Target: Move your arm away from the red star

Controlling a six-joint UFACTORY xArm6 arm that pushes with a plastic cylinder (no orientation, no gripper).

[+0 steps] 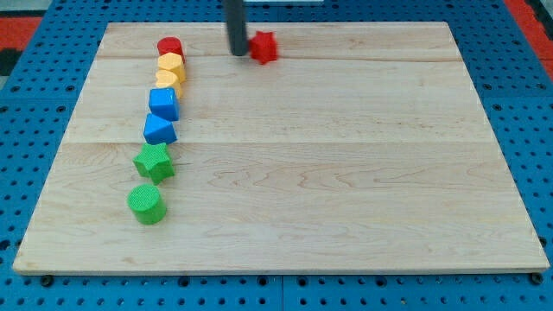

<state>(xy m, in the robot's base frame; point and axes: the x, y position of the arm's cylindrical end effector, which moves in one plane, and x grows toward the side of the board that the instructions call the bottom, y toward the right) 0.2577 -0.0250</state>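
The red star lies near the top edge of the wooden board, a little left of centre. My tip is the lower end of the dark rod coming down from the view's top. It stands just left of the red star, very close to it or touching it.
A column of blocks runs down the board's left side: a red cylinder, a yellow block, another yellow block, a blue cube, a blue triangular block, a green star and a green cylinder. Blue pegboard surrounds the board.
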